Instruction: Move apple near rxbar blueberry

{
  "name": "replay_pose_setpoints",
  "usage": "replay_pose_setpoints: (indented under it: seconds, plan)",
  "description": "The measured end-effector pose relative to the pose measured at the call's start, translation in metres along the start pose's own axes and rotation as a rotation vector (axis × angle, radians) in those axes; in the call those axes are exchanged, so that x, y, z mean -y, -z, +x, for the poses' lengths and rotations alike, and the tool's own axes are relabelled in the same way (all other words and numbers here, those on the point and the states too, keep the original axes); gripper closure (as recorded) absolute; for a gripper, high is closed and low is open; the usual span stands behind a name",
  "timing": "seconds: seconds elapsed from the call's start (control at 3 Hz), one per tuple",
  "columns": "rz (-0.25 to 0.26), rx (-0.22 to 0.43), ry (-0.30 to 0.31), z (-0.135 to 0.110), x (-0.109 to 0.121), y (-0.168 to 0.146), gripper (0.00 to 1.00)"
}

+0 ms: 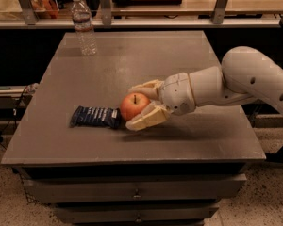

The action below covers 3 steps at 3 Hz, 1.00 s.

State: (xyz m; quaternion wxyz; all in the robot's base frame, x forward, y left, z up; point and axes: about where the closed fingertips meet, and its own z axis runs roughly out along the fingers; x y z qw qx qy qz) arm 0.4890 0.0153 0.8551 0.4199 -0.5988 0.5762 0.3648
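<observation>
The red-orange apple (135, 106) is at the table's front middle, its left side right against the right end of the dark blue rxbar blueberry (95, 117), which lies flat on the table. My gripper (131, 107) reaches in from the right. Its pale fingers (148, 117) stand on either side of the apple, one behind it and one in front, opened. The apple sits at or just above the table top.
A clear plastic water bottle (83, 25) stands upright at the table's (132, 60) back left corner. A shelf with metal posts (217, 20) runs behind the table. My white arm (245, 81) stretches over the table's right edge. Drawers sit under the table front.
</observation>
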Motion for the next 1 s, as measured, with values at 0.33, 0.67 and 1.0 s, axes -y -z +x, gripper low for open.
replay_pose_setpoints:
  seconds: [0.33,0.67,1.0]
  plan:
    - [0.023,-0.029,-0.008,0.009,0.006,0.016,0.00]
    - [0.110,-0.071,-0.039,0.036,0.034,0.074,0.00]
    - [0.393,-0.157,-0.088,0.056,0.082,0.209,0.00]
